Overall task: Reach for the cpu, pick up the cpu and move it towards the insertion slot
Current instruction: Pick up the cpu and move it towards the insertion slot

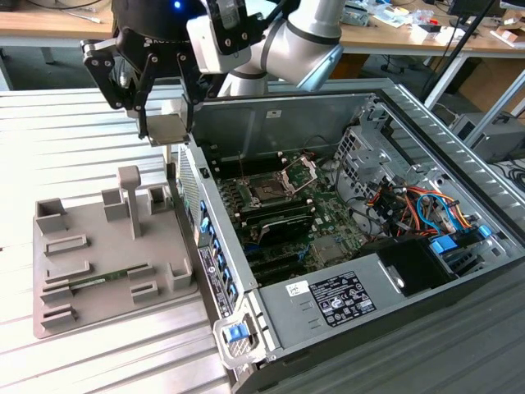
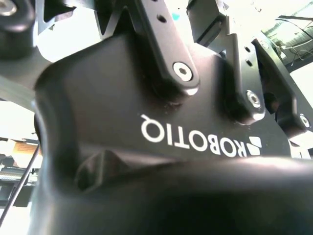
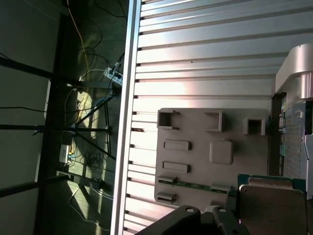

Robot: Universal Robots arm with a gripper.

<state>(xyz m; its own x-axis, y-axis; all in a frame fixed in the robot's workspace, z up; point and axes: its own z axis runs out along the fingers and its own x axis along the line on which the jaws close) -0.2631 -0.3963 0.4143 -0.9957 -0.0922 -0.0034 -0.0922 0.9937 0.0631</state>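
Exterior view: the gripper (image 1: 166, 123) hangs high above the ribbed tabletop (image 1: 74, 139), its black fingers (image 1: 141, 97) pinching the cpu (image 1: 167, 129), a pale square chip held flat between the fingertips. The chip is in the air, clear of the grey tray (image 1: 107, 254) below it and on the exterior view's left of the open computer case (image 1: 344, 246). It sits just above the case's near wall, whose top edge runs right under the gripper. The insertion slot (image 1: 267, 193), with its metal frame swung open, lies inside the case on the green board, well apart from the chip toward the exterior view's right. Open air lies between chip and socket above the board; the case's back wall rises behind it. In the first wrist view the cpu (image 3: 271, 205) shows as a square plate above the tray (image 3: 195, 196).
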